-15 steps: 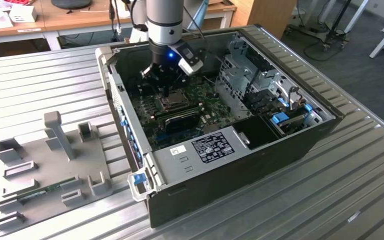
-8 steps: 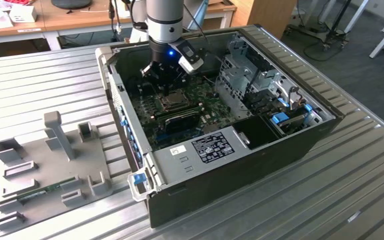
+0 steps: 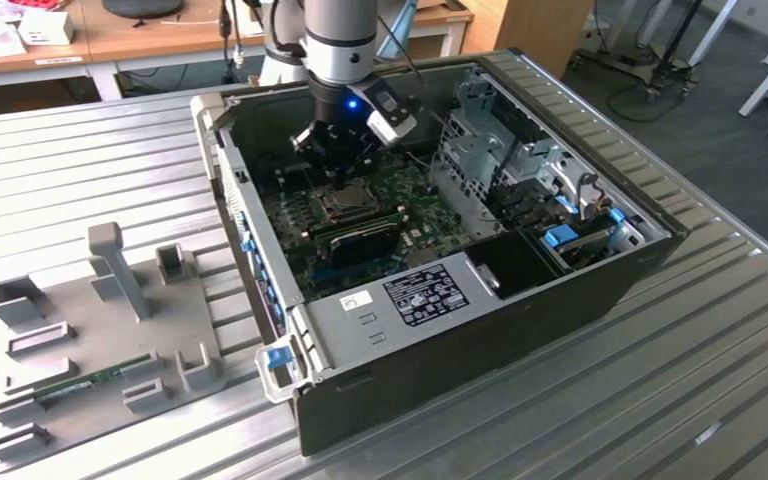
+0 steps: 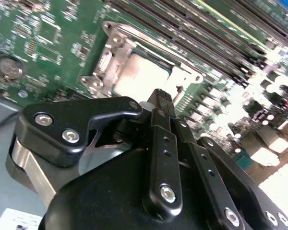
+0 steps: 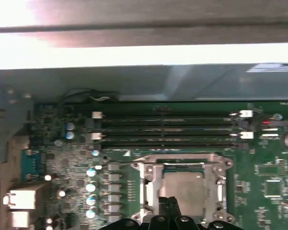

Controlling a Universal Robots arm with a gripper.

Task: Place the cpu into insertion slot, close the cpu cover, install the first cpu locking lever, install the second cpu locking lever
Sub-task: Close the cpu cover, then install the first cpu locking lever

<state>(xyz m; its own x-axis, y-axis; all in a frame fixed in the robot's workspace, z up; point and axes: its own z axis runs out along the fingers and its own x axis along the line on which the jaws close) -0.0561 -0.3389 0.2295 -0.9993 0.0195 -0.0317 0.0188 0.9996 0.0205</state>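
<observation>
Here the fingers (image 4: pixel 159 120) of the gripper (image 4: pixel 162 95) are pressed together with nothing between them. Their joined tips stand right at one edge of the cpu (image 4: pixel 140 76); whether they touch it I cannot tell. In the first wrist view the same closed tips (image 5: pixel 170 205) point at the near edge of the chip.

The cpu lies flat in the insertion slot (image 3: pixel 324 210), its dull grey top facing up. The cpu cover (image 4: pixel 110 60), a silvery frame, lies down around it, and the grey top shows through the cut-out. How the locking levers stand I cannot make out.

The slot sits on the green motherboard (image 5: pixel 259 182), and the long dark memory slots (image 5: pixel 168 129) run side by side just beyond it. A round silver coin cell (image 4: pixel 9 67) sits on the board, well apart from the slot.

In the exterior view the arm (image 3: pixel 337 40) comes down from the upper middle of the frame into an open computer case (image 3: pixel 544 320), which lies on its side on a ribbed metal bench (image 3: pixel 91 170). At the exterior view's left, in the lower part of the frame, a grey fixture plate (image 3: pixel 104 340) with upright holders rests on the bench, apart from the case, and a thin green strip (image 3: pixel 84 380) lies on it.
</observation>
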